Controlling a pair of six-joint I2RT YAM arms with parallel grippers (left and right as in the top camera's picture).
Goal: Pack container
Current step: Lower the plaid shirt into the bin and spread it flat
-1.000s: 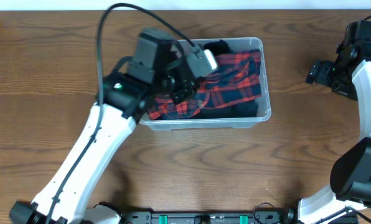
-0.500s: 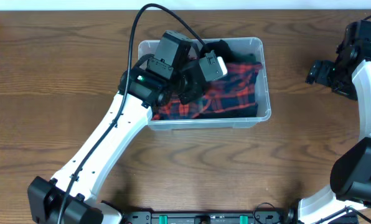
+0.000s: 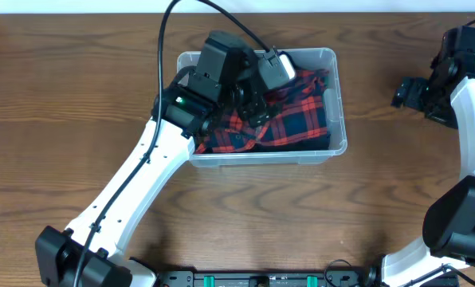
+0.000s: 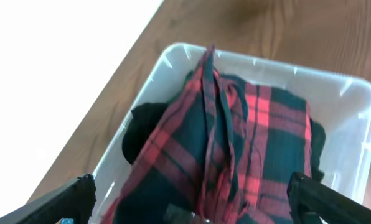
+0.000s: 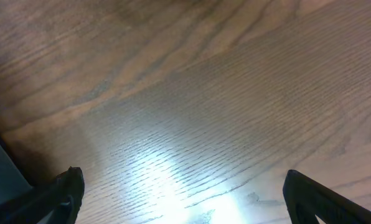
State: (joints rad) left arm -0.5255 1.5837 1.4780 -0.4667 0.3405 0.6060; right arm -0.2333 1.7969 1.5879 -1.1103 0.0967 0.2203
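The clear plastic container [image 3: 338, 119] stands at the far middle of the table. A red-and-navy plaid garment [image 3: 300, 112] lies crumpled inside it, over a black garment [image 4: 142, 127]. My left gripper [image 3: 257, 102] hovers over the container's left half, mostly hidden under its own wrist in the overhead view. In the left wrist view the left gripper [image 4: 192, 198] is open wide above the plaid garment [image 4: 260, 130], with the container rim [image 4: 279, 62] beyond it. My right gripper [image 3: 409, 94] is open at the far right, over bare wood [image 5: 182, 186], holding nothing.
The wooden table [image 3: 365, 207] spreads around the container. The left arm [image 3: 134, 191] runs diagonally from the near left to the bin, its black cable [image 3: 162, 48] looping above. The right arm's links [image 3: 461, 215] stand at the right edge. The table's far edge lies just behind the container.
The left gripper went from shut to wide open and let go of the plaid garment, which now lies in the container. The left wrist shifted right over the bin. The right arm stayed still.
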